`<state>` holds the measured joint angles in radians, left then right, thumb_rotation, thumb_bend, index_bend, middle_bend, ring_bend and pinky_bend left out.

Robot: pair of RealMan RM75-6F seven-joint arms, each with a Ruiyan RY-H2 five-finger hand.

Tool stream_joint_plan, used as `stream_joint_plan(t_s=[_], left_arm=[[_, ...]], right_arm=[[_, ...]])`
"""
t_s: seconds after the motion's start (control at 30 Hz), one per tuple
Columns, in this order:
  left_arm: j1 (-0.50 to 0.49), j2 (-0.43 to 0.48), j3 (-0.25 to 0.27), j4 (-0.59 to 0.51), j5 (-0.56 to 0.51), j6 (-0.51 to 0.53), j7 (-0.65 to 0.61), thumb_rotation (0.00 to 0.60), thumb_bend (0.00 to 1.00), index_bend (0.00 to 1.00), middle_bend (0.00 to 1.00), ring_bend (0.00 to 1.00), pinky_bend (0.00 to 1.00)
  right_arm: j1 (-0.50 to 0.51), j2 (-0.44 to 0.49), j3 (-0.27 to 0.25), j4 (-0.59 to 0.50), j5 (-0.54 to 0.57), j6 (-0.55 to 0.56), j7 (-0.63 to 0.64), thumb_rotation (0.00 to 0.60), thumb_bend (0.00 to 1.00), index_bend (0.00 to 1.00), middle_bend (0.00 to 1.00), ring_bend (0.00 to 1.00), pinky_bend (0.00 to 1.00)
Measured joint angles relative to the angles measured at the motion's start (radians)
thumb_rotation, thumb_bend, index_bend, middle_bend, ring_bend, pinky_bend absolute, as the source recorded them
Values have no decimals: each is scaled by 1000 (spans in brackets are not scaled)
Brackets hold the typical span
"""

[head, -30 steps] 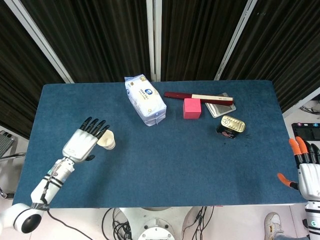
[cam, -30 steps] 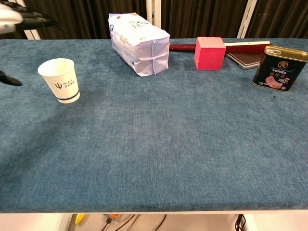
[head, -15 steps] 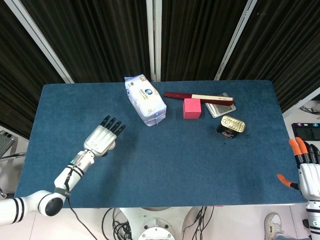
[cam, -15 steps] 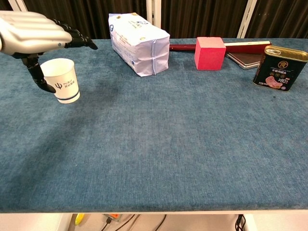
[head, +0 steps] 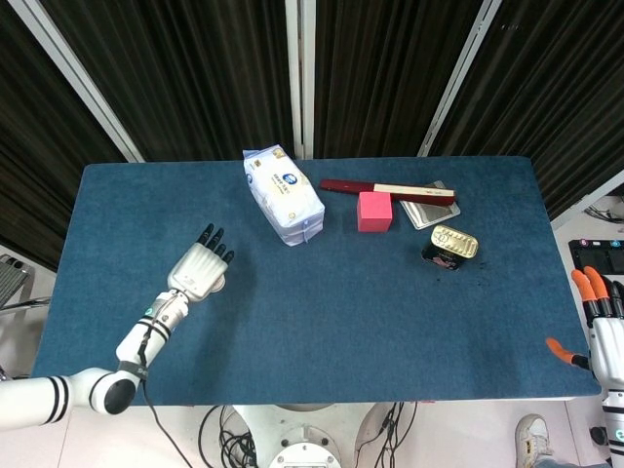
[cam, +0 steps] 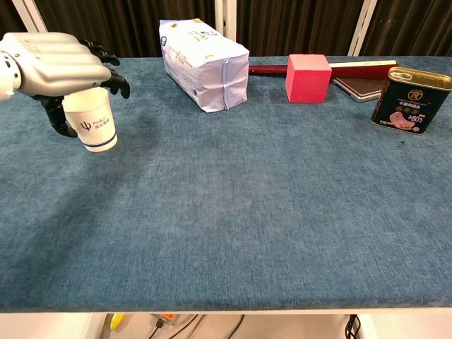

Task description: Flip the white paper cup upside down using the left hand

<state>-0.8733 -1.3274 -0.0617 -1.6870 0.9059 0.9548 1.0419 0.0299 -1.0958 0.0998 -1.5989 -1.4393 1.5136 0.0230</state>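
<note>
The white paper cup (cam: 92, 126) stands upright on the blue table (cam: 247, 212) at the left. My left hand (cam: 56, 65) lies over its mouth, thumb against the cup's left side and fingers curled down past the far rim, not yet gripping it. From the head view, the left hand (head: 201, 270) covers the cup almost wholly; only a pale sliver shows at its right edge. My right hand (head: 601, 324) hangs off the table's right end, fingers apart and holding nothing.
A white tissue pack (cam: 205, 63) lies at the back, right of the cup. Further right are a pink block (cam: 308, 78), a dark red flat stick (head: 385, 187), a grey case (head: 430, 209) and a meat tin (cam: 411, 101).
My left hand swung in over the cup from the left, then its outstretched fingers curled down around the rim. The cup has stayed in place. The right hand has barely moved.
</note>
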Motion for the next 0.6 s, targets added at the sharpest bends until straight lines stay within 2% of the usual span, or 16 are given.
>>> stream_joint_plan(t_s=[0.17,0.37,0.5,0.6], left_arm=[[-10,-11,19,7,-2,33,22,600,218,373,373,10,44],[-10,-8,22,-4,3,50,-5,600,245,385,408,36,44],[6,-2,11,-12,52,63,-104,600,251,385,415,51,46],[30,0,-1,-12,106,77,-239,600,259,386,418,56,56]], right_arm=[[0,1,-2,-4,4,-5,-7,600,44,0,0,0,0],[-1,2,0,-7,11,-7,-8,600,50,0,0,0,0],[0,2,0,-3,16,-13,-7,600,53,0,0,0,0],[1,1,1,0,21,-18,-6,600,54,0,0,0,0]])
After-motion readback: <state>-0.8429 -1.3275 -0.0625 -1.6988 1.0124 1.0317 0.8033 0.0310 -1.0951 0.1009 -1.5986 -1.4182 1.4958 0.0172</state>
